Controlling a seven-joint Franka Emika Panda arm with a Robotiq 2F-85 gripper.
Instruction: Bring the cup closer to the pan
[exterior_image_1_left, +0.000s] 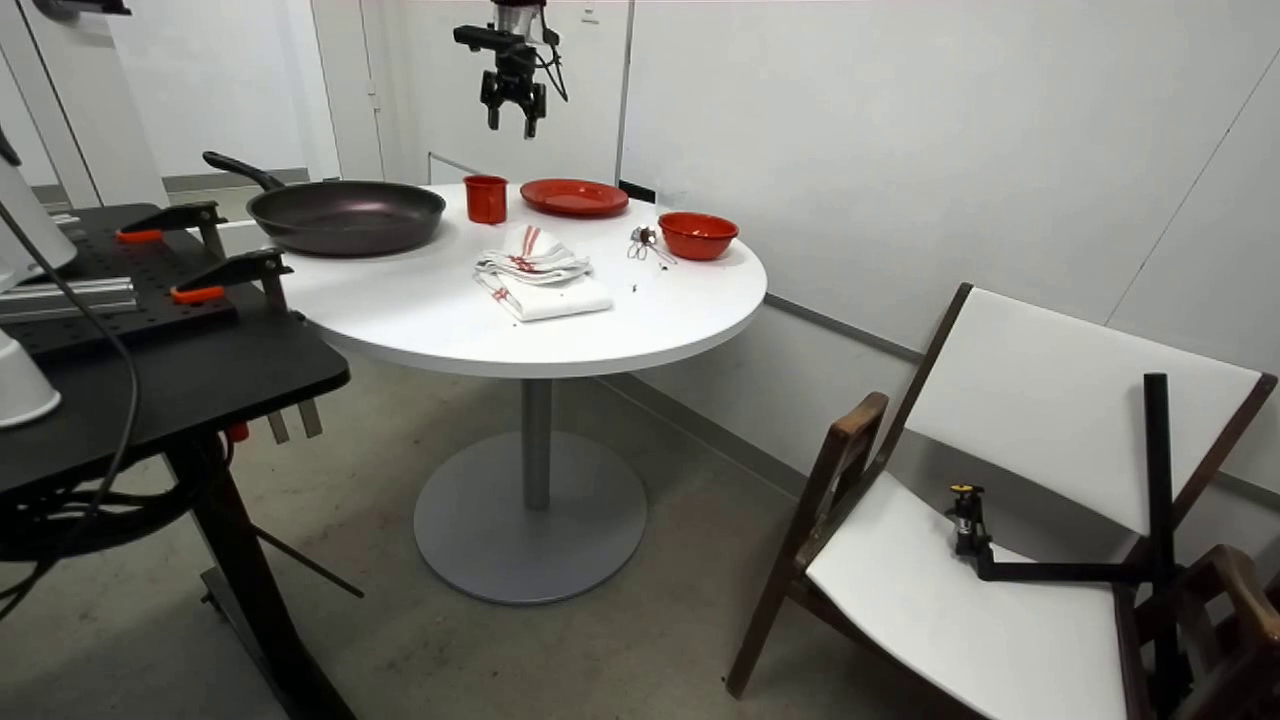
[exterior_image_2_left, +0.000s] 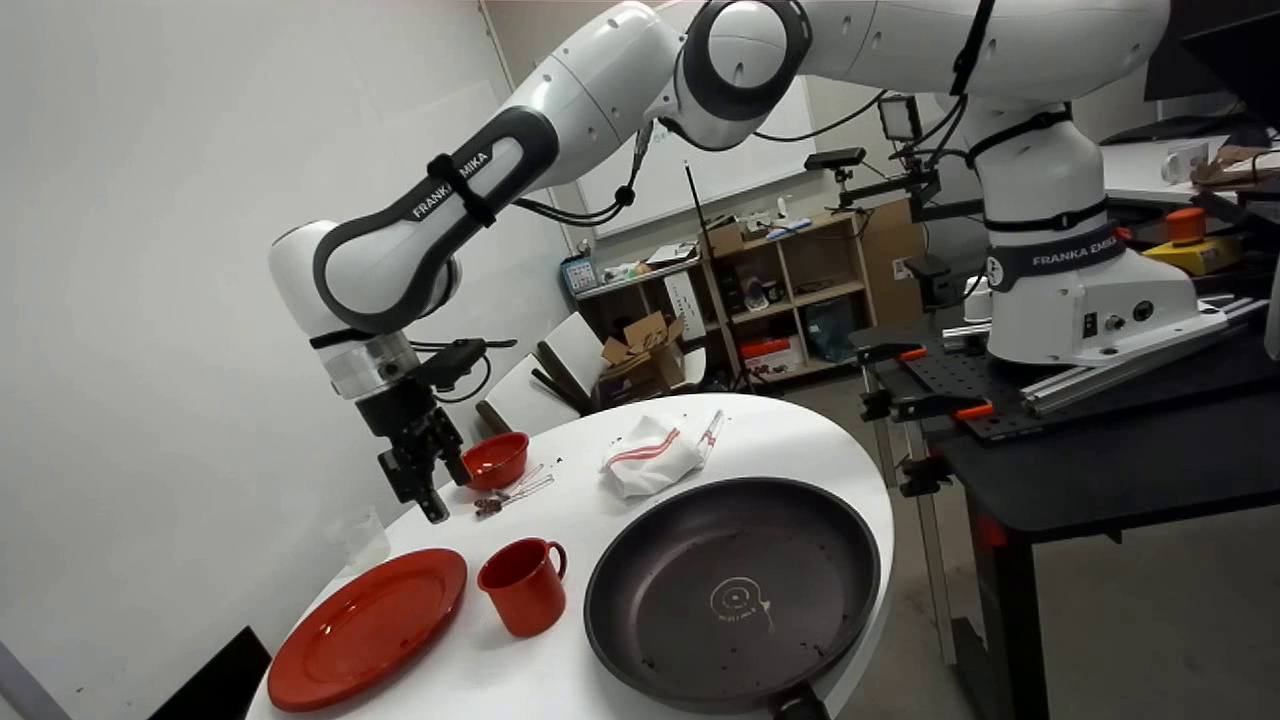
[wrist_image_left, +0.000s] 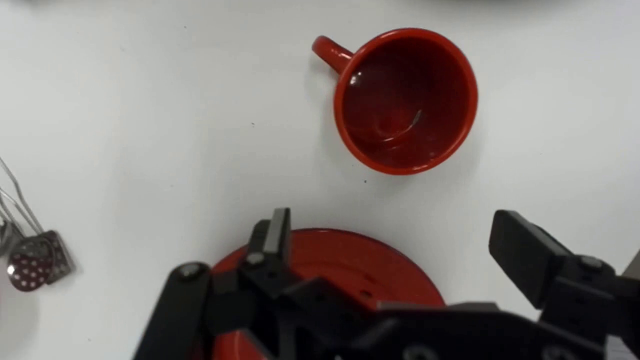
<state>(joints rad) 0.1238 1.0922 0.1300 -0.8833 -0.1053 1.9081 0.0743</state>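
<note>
The red cup (exterior_image_1_left: 486, 202) stands upright on the white table between the pan and the red plate; it also shows in an exterior view (exterior_image_2_left: 527, 597). The wrist view shows the cup (wrist_image_left: 406, 105) from above, empty, its handle pointing up and left. The black pan (exterior_image_1_left: 345, 232) lies a short gap from the cup, also seen in an exterior view (exterior_image_2_left: 735, 600); in the wrist view only a dark edge shows at the top. My gripper (exterior_image_1_left: 512, 130) is open and empty, high above the table. In the wrist view its fingers (wrist_image_left: 390, 212) are spread below the cup, over the plate's edge.
The red plate (exterior_image_2_left: 370, 630) lies beside the cup. The red bowl (exterior_image_1_left: 698, 240) and small wire utensils (exterior_image_2_left: 512, 495) lie farther along the table. A folded white towel with red stripes (exterior_image_1_left: 545, 285) lies near the table's middle. A clear object (exterior_image_2_left: 360, 540) stands behind the plate.
</note>
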